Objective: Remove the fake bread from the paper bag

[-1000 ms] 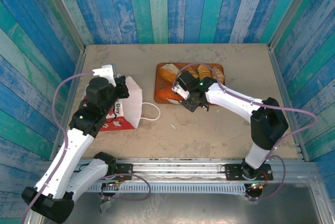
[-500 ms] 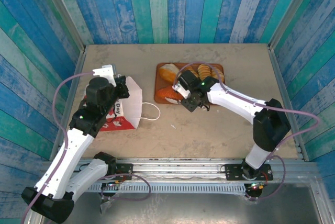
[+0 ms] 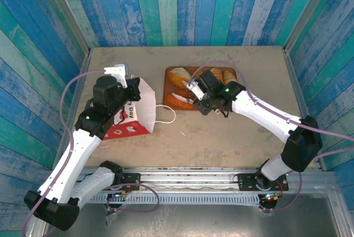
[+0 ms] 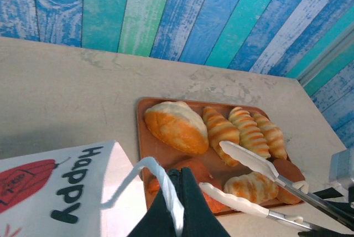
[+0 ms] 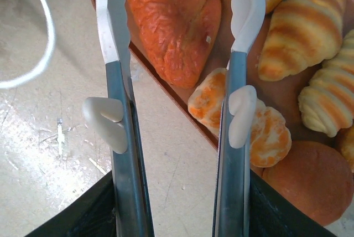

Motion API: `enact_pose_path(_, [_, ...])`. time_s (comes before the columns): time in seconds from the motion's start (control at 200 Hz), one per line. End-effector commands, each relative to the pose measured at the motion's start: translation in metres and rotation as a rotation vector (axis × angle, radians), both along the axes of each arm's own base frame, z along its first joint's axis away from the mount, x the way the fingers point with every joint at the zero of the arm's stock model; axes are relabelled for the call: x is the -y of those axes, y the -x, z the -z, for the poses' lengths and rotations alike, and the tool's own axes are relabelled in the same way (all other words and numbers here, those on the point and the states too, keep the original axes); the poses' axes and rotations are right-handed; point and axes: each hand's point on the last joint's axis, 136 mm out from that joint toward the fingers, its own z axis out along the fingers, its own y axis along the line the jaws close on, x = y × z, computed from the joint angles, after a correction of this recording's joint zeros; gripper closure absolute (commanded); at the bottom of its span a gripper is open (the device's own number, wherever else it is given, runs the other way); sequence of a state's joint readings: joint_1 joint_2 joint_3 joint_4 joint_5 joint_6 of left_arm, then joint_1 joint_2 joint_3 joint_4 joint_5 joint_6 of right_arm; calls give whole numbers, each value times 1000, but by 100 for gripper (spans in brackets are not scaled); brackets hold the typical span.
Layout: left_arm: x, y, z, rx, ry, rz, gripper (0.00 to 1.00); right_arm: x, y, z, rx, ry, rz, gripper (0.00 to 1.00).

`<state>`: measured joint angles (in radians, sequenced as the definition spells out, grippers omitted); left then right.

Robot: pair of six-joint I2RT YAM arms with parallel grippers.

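Overhead, I see the paper bag (image 3: 131, 116) lying on the desk (image 3: 232, 143) by my left arm, and the fake bread (image 3: 180, 76) on the brown tray (image 3: 167, 84). My left wrist view adds that the left hand (image 4: 176, 192) is pinched shut on the bag's white handle (image 4: 135, 173). My right wrist view shows the right hand (image 5: 180, 4) with fingers apart, straddling an orange pastry (image 5: 171, 24). Since a second ago, the left arm has dragged the bag's mouth toward the tray.

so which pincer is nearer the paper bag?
Left. The left pincer is shut on a handle of the paper bag; the right pincer is over the tray.
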<state>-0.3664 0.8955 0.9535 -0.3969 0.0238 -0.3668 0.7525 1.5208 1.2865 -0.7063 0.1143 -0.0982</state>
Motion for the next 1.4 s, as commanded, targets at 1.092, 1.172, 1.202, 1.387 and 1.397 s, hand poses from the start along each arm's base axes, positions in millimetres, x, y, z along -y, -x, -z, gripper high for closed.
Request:
enact_pose_path(1.092, [-5,7,-26,112,20,-12,100,165,-16,-126,489,-223,526,48])
enact_pose_path(1.172, [-6,6,-27,117,21,-16,100,181,-18,-123,482,-236,573,48])
enact_pose_path(1.202, [-6,6,-27,115,21,-16,100,188,-19,-122,477,-237,598,48])
enact_pose_path(1.387, [-6,6,-26,119,22,-18,100,220,-26,-103,401,-294,697,47])
enact_pose_path(1.397, [-7,6,-26,120,22,-19,100,221,-27,-101,390,-298,699,47])
